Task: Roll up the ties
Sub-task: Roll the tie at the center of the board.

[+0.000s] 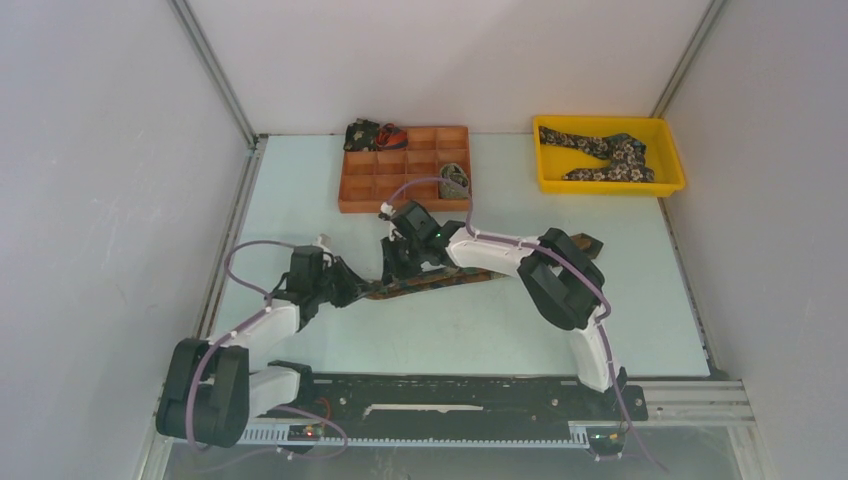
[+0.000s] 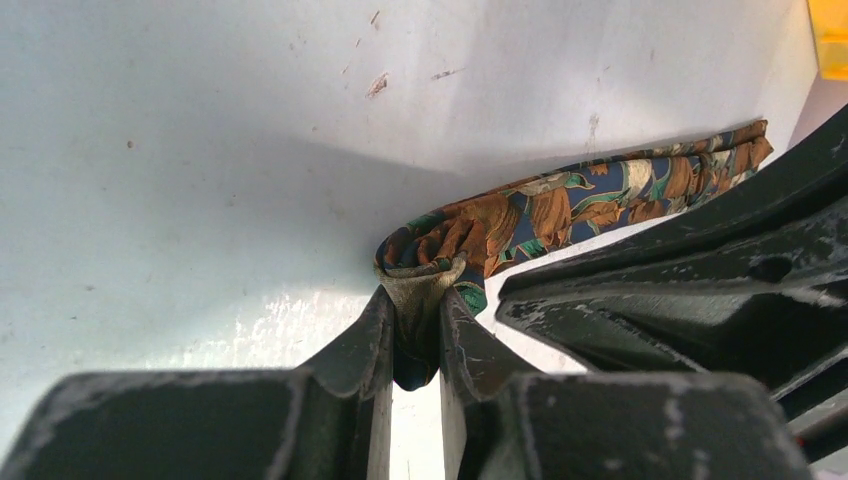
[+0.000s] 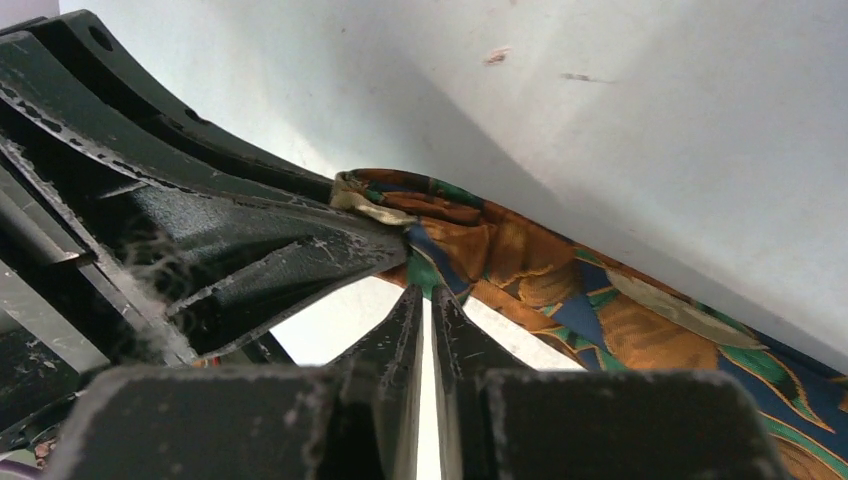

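A long tie [image 1: 440,282] with a rust, blue and green leaf pattern lies across the table between the two arms. My left gripper [image 1: 352,290] is shut on its folded left end; in the left wrist view the fabric bunches between the jaws [image 2: 415,300] and the tie [image 2: 560,205] runs off to the upper right. My right gripper [image 1: 400,268] stands close beside it. In the right wrist view its jaws [image 3: 421,290] are almost together and empty, just by the tie's [image 3: 560,290] green lower edge right next to the left gripper's fingers [image 3: 250,250].
An orange compartment tray [image 1: 372,185] stands at the back with rolled ties [image 1: 455,180] in some cells. A yellow bin [image 1: 672,160] at the back right holds a dark floral tie [image 1: 608,155]. White walls close in the table on both sides.
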